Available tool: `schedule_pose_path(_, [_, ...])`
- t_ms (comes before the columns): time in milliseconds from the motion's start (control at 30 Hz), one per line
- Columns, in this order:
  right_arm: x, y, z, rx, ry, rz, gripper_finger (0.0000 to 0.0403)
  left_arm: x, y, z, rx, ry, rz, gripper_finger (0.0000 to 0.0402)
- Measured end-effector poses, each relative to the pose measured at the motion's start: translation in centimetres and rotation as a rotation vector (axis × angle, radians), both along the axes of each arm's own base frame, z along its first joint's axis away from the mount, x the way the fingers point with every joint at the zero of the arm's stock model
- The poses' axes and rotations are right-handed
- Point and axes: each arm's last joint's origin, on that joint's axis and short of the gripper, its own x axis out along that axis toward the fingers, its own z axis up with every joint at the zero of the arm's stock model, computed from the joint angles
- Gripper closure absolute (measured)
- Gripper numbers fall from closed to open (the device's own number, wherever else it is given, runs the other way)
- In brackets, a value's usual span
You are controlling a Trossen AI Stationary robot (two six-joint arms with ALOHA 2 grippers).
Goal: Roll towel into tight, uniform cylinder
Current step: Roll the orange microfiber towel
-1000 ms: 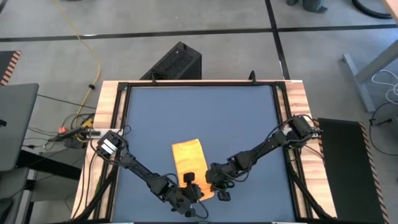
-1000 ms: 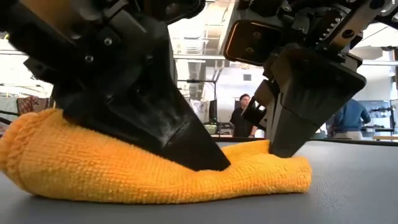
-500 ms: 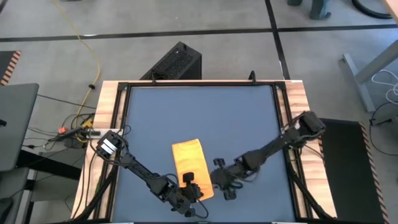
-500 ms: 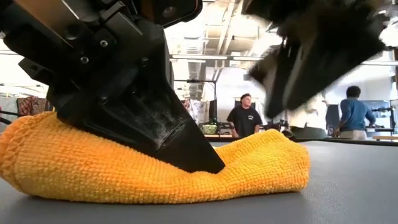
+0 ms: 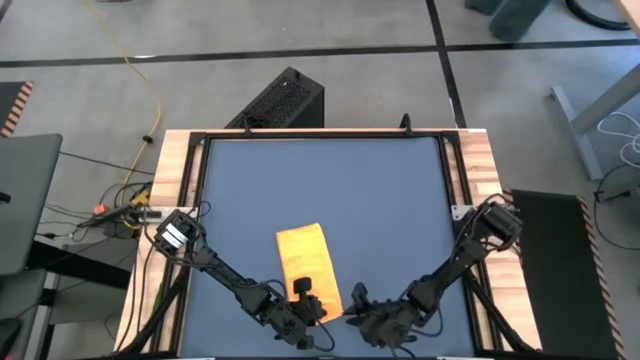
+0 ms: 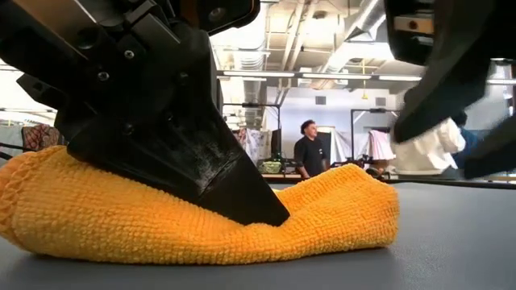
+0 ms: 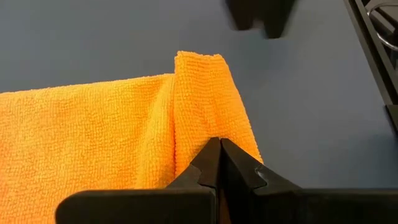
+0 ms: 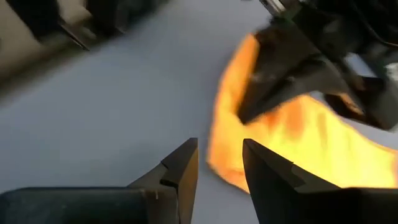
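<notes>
The yellow towel [image 5: 305,265] lies as a folded strip on the blue table [image 5: 330,180], running from mid-table toward the near edge. Its near end [image 6: 201,229] is thick and bunched, with a raised fold [image 7: 202,93]. My left gripper [image 7: 219,146] is shut, its tip set down into that near end [image 5: 305,298]. My right gripper [image 8: 217,162] stands open just right of the towel's near end [image 5: 358,305], a little above the table, with nothing between its fingers. My left gripper presses its shut fingertips [image 6: 258,209] down on the towel's near end, on the raised fold [image 7: 205,127]. It comes slanting down from the near left. The cloth is dented under the tip [image 6: 242,229] and bunched up around it.
A black frame and wooden rails [image 5: 470,170] border the table. A black box [image 5: 285,100] stands on the floor beyond the far edge. Bare blue surface lies far of and right of the towel. People [image 6: 310,153] stand in the room beyond.
My right gripper has opened and let go of the towel's near right end, then risen and drawn back toward the near edge, away from the towel. The freed end has puffed up slightly. The left gripper stays pressed on the towel.
</notes>
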Motion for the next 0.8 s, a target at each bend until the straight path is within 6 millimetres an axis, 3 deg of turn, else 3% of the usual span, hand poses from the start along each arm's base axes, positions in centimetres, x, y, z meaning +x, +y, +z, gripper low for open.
schedule_pose_path(200, [0.4,-0.5,-0.9,-0.173,-0.014,0.002,0.0249,0.0,0.0,0.0,-0.012,0.001,0.000,0.0401])
schedule_pose_path(433, [0.2,-0.2,-1.8,-0.342,-0.001,0.120,0.0249,0.0,-0.1,0.0,-0.017,0.006,-0.006,0.0401])
schedule_pose_path(800, [0.9,-0.5,-3.0,-0.418,0.014,0.210,0.0268,-0.1,0.0,0.0,-0.015,0.010,-0.010,0.0401])
